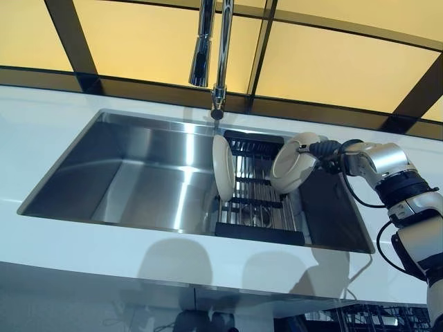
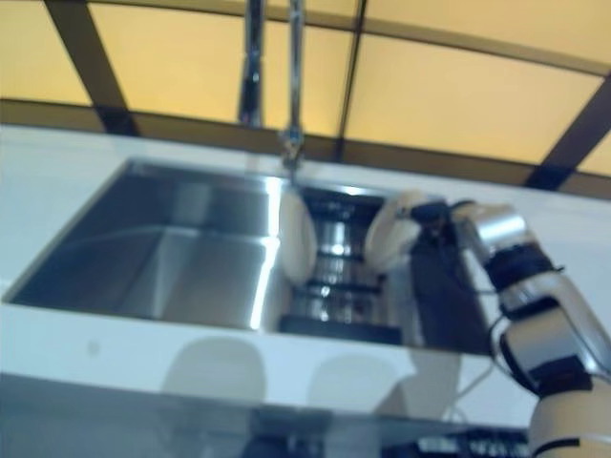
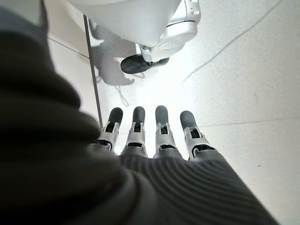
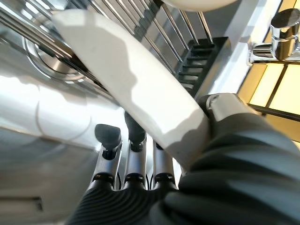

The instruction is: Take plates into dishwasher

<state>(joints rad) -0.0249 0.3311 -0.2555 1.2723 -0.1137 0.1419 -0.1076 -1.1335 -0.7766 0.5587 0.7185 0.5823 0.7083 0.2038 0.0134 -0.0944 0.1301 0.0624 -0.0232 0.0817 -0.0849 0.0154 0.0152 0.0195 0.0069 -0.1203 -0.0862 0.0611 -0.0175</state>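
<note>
A white plate point(image 1: 291, 166) is tilted above the black-framed dish rack point(image 1: 259, 232) in the right part of the steel sink point(image 1: 138, 180). My right hand point(image 1: 325, 149) is shut on its right rim; in the right wrist view the plate's edge point(image 4: 136, 89) runs between the thumb and the fingers point(image 4: 108, 136). A second white plate point(image 1: 223, 168) stands upright on edge at the rack's left side. My left hand point(image 3: 154, 136) hangs low over the floor, open, with straight fingers and nothing in it.
A tall chrome faucet point(image 1: 220, 55) rises behind the sink, just above the upright plate. White countertop point(image 1: 41, 124) surrounds the sink. A wire rack point(image 1: 387, 317) shows below the counter's front edge at lower right.
</note>
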